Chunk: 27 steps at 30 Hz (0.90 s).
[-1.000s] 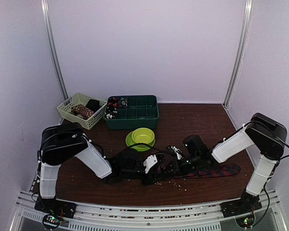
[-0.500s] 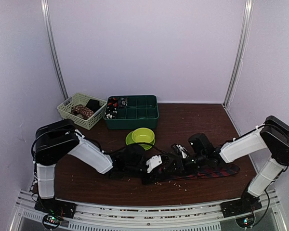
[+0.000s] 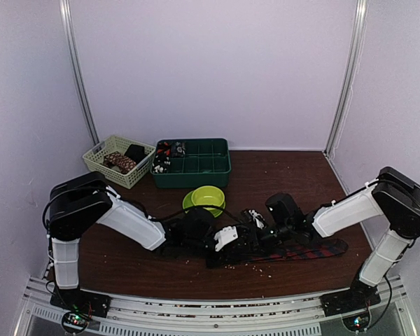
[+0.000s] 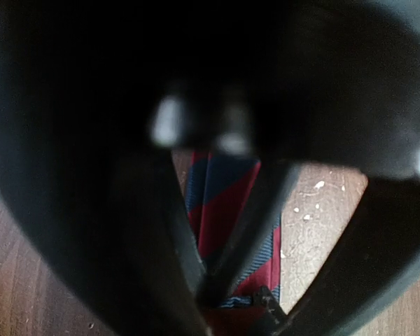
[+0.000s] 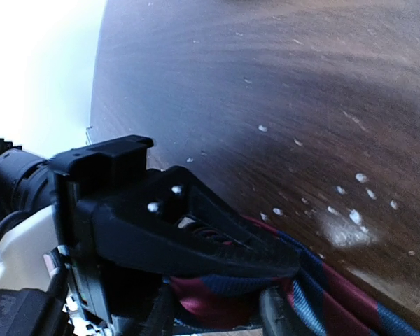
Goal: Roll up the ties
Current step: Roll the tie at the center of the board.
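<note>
The striped tie [image 3: 315,250] lies flat across the near part of the bench [image 3: 287,175]. It runs from the middle, where both arms meet, out to the right beneath the right forearm. Its middle end is bunched into a fold or a started roll.

By its look it is light, limp cloth, probably smooth. It should bend anywhere, hold no shape of its own, and spring loose from a roll unless pinned. The sensible hold is across the width at the bunched end, with the flat length left lying straight.

The left gripper [image 3: 239,245] has its jaws narrow. Its fingers [image 4: 252,217] draw to a V whose tips meet at the red and navy fabric, and it appears to pinch that fold. The right gripper [image 3: 253,222] sits just beside it at the same end. Its jaws are partly open, though I cannot tell whether they are moving.

That crowding is the main obstacle, since the two grippers leave each other little room. The lime-green bowl [image 3: 208,196] on its plate [image 3: 190,205] stands close behind them. White crumbs [image 5: 350,231] dot the wood around the tie. A dark green compartment tray [image 3: 210,171] and a pale basket [image 3: 101,164] stand side by side at the back.
</note>
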Each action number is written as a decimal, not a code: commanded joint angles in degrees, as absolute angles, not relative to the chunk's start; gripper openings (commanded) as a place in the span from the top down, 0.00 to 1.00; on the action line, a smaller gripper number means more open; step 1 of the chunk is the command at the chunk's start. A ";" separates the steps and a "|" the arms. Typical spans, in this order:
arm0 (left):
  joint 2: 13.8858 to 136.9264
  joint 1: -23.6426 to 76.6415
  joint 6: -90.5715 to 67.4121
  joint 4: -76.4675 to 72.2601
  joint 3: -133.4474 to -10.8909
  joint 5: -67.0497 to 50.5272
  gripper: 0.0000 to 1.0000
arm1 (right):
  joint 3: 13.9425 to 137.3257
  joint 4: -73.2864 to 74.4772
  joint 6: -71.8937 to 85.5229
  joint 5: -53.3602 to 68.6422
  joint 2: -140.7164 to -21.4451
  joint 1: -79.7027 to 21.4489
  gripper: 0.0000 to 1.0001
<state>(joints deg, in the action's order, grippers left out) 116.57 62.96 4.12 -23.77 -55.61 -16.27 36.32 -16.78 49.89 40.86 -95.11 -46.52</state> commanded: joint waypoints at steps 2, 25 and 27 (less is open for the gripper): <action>118.55 63.02 5.36 -13.00 -53.26 -13.41 0.76 | 37.46 -16.68 49.52 37.38 -96.57 -47.11 0.82; 111.21 63.19 -0.55 -44.57 -40.34 -10.40 0.19 | 27.16 -19.59 44.83 37.81 -101.18 -43.00 1.00; 112.07 63.35 -0.64 -46.33 -40.10 -9.92 0.18 | 26.45 -19.00 44.22 37.40 -101.17 -42.82 1.00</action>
